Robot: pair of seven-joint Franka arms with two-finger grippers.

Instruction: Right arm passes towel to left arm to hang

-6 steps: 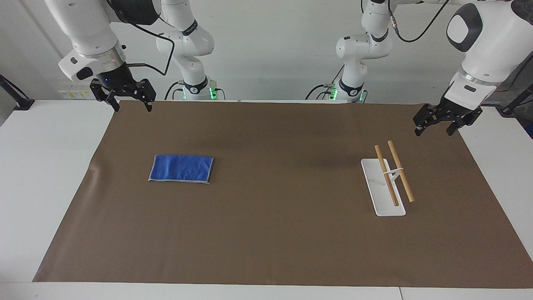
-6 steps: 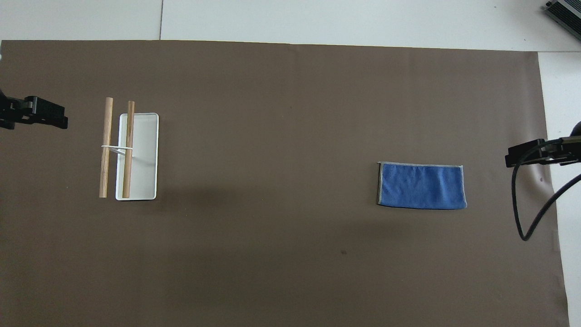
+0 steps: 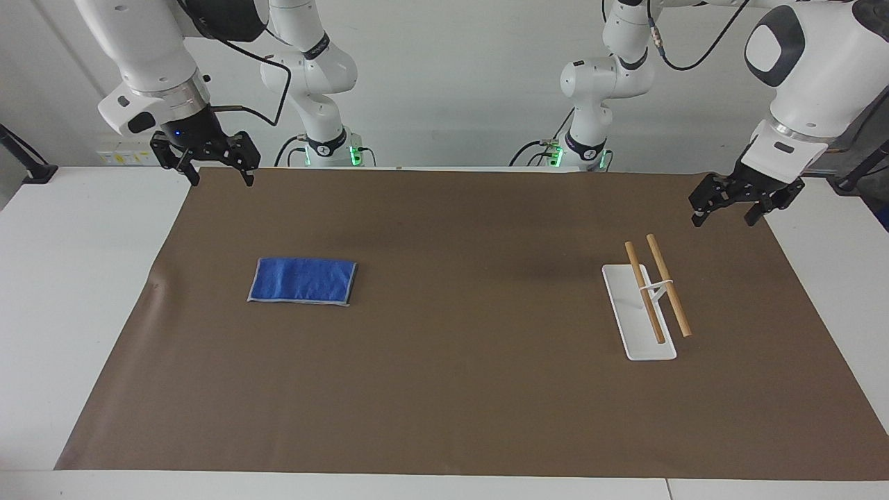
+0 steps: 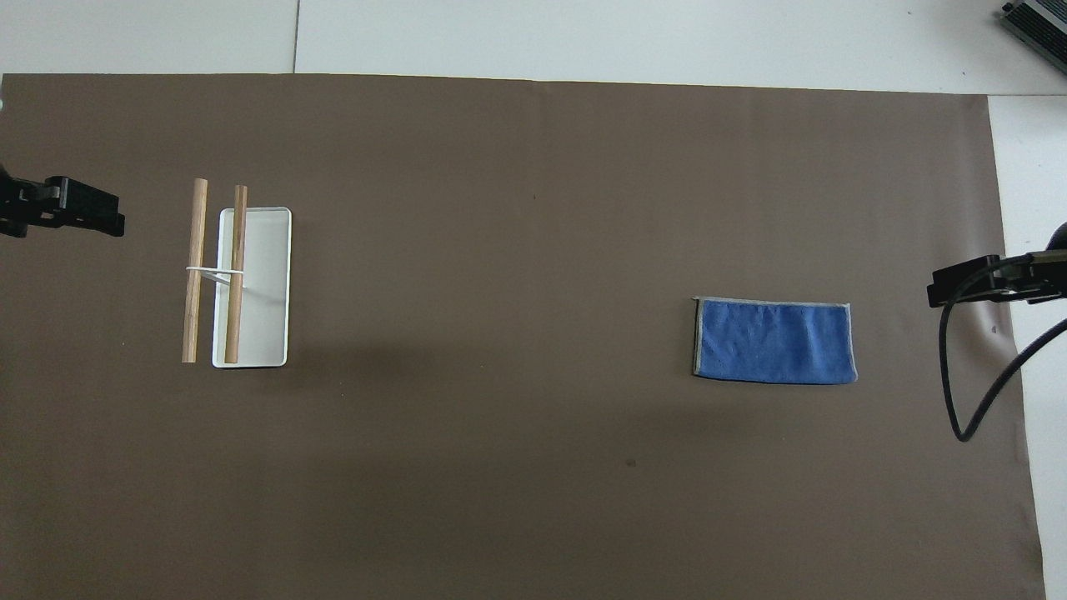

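The blue towel (image 3: 303,280) lies folded flat on the brown mat toward the right arm's end of the table; it also shows in the overhead view (image 4: 774,341). The rack (image 3: 649,298) with two wooden bars on a white base stands toward the left arm's end (image 4: 237,275). My right gripper (image 3: 222,182) (image 4: 959,289) is open and empty, raised over the mat's corner near the robots, apart from the towel. My left gripper (image 3: 722,222) (image 4: 79,212) is open and empty, raised over the mat's edge beside the rack.
The brown mat (image 3: 444,389) covers most of the white table (image 3: 69,278). A black cable (image 4: 959,400) loops down from the right arm's wrist over the mat's edge. Two more white arms stand at the wall.
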